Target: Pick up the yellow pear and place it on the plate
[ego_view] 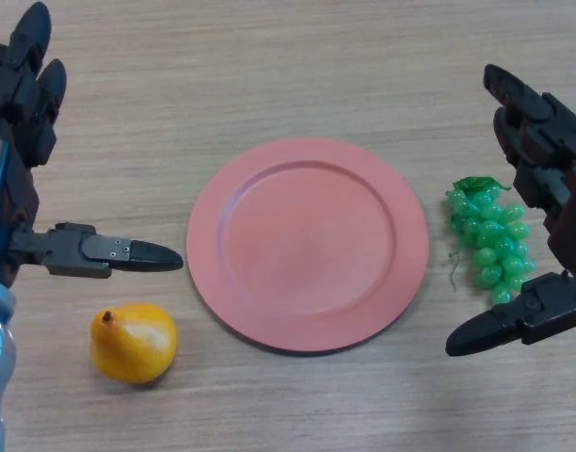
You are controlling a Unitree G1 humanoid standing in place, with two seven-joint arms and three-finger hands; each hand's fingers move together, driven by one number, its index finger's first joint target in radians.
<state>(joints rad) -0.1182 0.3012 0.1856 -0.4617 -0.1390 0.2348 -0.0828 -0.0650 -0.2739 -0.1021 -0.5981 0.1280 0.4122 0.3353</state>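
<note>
At inspection, the pink plate [308, 244] lay flat and bare on the wooden table [288, 66] and served as the reference point. The yellow pear [133, 343] lay on its side to the left of the plate and nearer the robot, close to the rim but not touching it, its stem end pointing away from the plate. The left hand [24, 141] stood above the pear, left of the plate, spread wide with fingers straight and thumb extended toward the plate, holding nothing. The right hand [542, 188] was right of the plate, likewise wide and empty, beside a bunch of green grapes [488, 240]. The pear appeared smooth, rounded and glossy, probably light and rigid, hence liable to roll or slip. A grasp across its broad belly, thumb opposing fingers, was judged most secure.
</note>
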